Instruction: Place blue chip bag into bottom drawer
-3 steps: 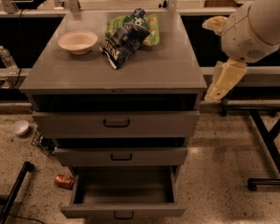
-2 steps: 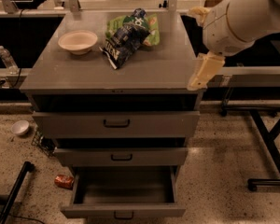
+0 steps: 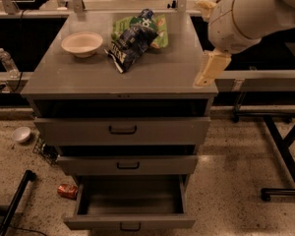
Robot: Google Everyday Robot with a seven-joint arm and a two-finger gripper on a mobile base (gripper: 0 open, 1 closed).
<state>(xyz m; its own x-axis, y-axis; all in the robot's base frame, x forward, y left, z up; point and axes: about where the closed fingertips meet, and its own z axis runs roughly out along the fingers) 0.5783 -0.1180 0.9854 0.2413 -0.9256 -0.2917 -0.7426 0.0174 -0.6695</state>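
Nearest you, the bottom drawer (image 3: 152, 223) stands pulled well out, its bare dark floor showing. Above it the middle drawer (image 3: 157, 165) and top drawer (image 3: 162, 130) each sit slightly out. The gripper (image 3: 210, 70) hangs over the right front corner of the cabinet top (image 3: 152, 77); it is spread wide open. Farther back the blue chip bag (image 3: 130, 45) lies on the top, overlapping the green snack bag (image 3: 160, 26), with a pale bowl (image 3: 82, 43) to its left.
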